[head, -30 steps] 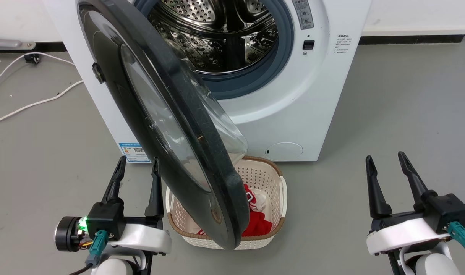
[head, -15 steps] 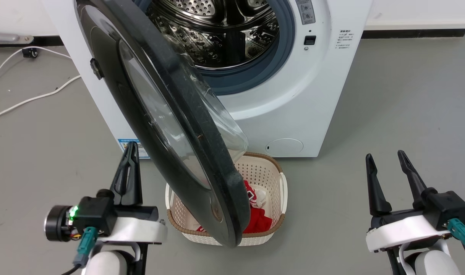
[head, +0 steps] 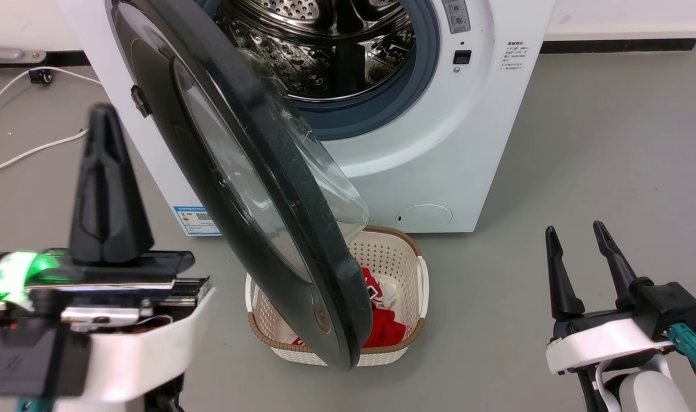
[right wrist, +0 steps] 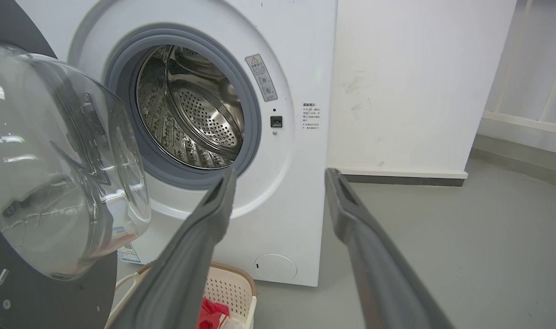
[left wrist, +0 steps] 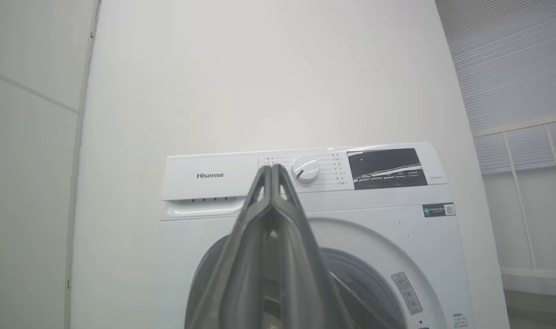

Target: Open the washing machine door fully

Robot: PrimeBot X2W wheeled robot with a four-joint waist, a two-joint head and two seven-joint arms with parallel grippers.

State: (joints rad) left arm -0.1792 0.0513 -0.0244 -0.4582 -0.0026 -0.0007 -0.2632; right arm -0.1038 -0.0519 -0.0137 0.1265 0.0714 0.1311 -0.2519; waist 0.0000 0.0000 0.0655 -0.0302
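the left gripper (head: 103, 120) stands upright, close under the head camera, its two fingers pressed tip to tip with nothing between them; its wrist view looks at the control panel (left wrist: 214, 176). the right gripper (head: 572, 229) sits low at the right, fingers spread and empty, aimed at the washing machine (head: 439, 149). the washing machine door (head: 250, 183) hangs partly open between the two grippers, its lower edge over the cream laundry basket (head: 419, 269).

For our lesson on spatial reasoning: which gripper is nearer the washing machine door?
Left. The left gripper, shut, stands beside the outer face of the washing machine door without touching it. The right gripper, open, sits far off on its other side.
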